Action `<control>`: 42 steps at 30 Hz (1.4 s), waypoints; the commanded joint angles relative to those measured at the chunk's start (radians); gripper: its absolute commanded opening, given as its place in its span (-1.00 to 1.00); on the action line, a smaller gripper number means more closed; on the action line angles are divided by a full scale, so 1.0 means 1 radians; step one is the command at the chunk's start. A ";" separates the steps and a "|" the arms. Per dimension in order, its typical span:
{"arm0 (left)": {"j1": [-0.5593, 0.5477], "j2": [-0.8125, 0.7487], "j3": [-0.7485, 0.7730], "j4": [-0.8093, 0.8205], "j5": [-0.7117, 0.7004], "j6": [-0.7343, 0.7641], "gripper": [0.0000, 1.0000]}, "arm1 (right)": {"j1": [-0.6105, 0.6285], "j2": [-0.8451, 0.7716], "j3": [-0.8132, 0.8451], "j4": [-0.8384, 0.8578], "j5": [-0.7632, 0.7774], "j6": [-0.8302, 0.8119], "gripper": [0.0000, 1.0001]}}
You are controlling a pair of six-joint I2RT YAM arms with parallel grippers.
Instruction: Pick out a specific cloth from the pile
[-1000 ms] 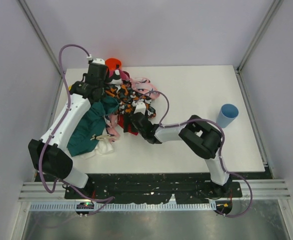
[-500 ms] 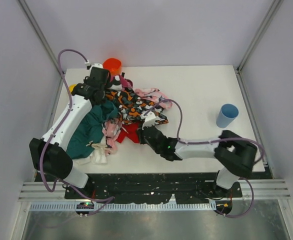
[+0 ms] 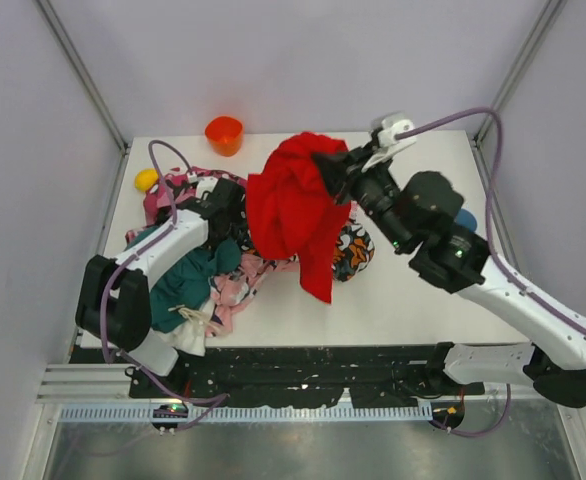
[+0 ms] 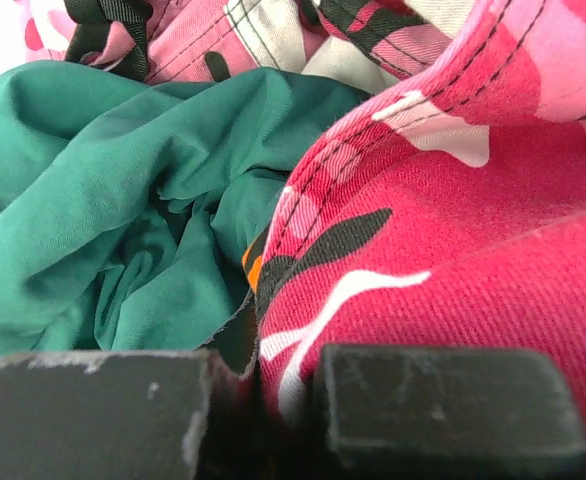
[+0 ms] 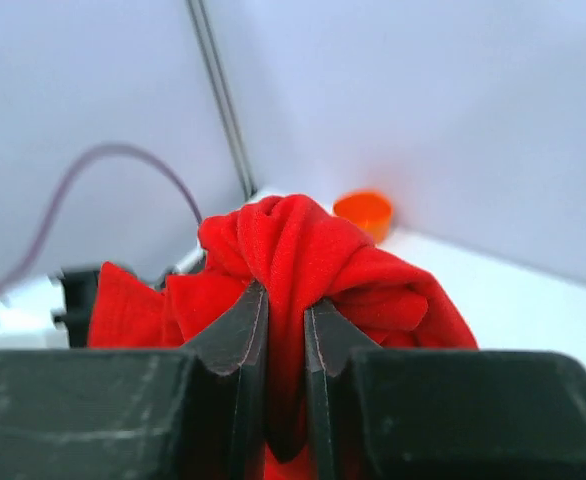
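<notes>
**Red cloth held aloft by the right arm, left arm low in the pile**

The right arm (image 3: 518,300) is seen stretched from its base at the near right corner up and across toward the far middle of the bench (image 3: 423,300). Its elbow is carried high and its wrist is turned toward the left. Its jaws are clenched on a bunched fold at the top of the red cloth (image 3: 293,210). In the right wrist view the same red cloth (image 5: 293,250) is seen squeezed in the narrow slot between them.

The rest of the cloth hangs down in a long drape. From above it overlaps the right part of the pile (image 3: 213,280) and the orange-black-white patterned cloth (image 3: 351,250). Whether its lowest tip touches the bench cannot be told.

The left arm (image 3: 168,245) is bent low, with its forearm laid over the left side of the pile and its wrist buried among the fabrics. Its jaws are closed, and a seamed edge of the pink camouflage cloth (image 4: 453,250) is seen nipped between them. The teal cloth (image 4: 93,200) lies crumpled just beside it on the left. From above, the teal cloth (image 3: 178,290) is seen at the near left of the pile.

An orange cup (image 3: 224,133) stands at the far edge of the bench, well apart from the red cloth. A small yellow object (image 3: 146,180) lies at the far left, beside the pile.
</notes>
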 commanded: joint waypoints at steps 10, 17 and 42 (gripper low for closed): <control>-0.130 -0.163 -0.005 -0.119 -0.029 -0.058 -0.07 | -0.363 0.017 0.281 -0.132 -0.102 -0.074 -0.89; -0.249 -0.474 0.039 -0.081 0.014 0.005 0.99 | -0.634 0.193 0.298 -0.106 -0.203 -0.016 -0.89; -0.256 -0.967 -0.289 0.007 0.040 -0.113 0.99 | -0.921 0.198 0.029 -0.143 -0.239 0.129 0.90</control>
